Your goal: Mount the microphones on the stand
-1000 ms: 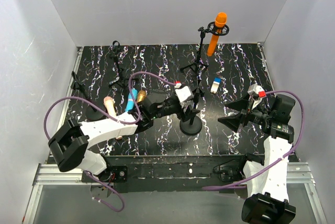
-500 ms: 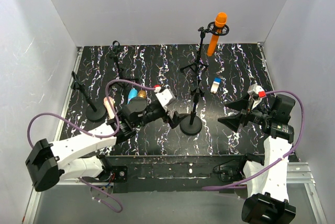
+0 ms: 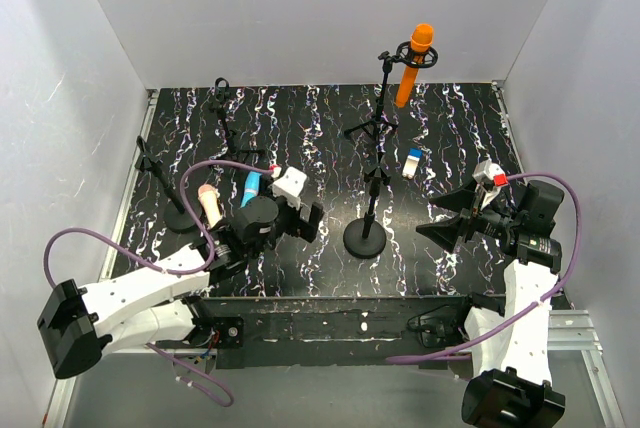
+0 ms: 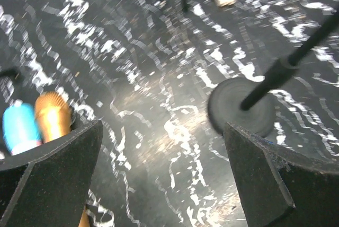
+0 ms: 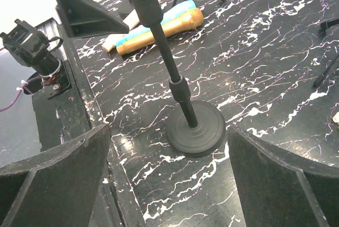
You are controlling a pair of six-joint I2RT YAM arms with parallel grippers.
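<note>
Bench [image 3: 455, 138], black, white-veined. Round-base stand [image 3: 365, 238] at centre. Left jaws at its 9 o'clock, right jaws at 3 o'clock, both wide apart, empty. Tripod stand [image 3: 384, 93], 12 o'clock, holds orange microphone [image 3: 414, 64]. Pink microphone [image 3: 210, 203], blue microphone [image 3: 251, 188], gold microphone [image 4: 52, 116] lie together, 9 o'clock.

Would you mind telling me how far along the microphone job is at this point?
Done: the orange microphone sits clipped in the tripod stand. In hand: nothing; left gripper and right gripper are open and empty. Left: the pink-beige microphone, light blue microphone and gold microphone lie on the table, unmounted.
</note>
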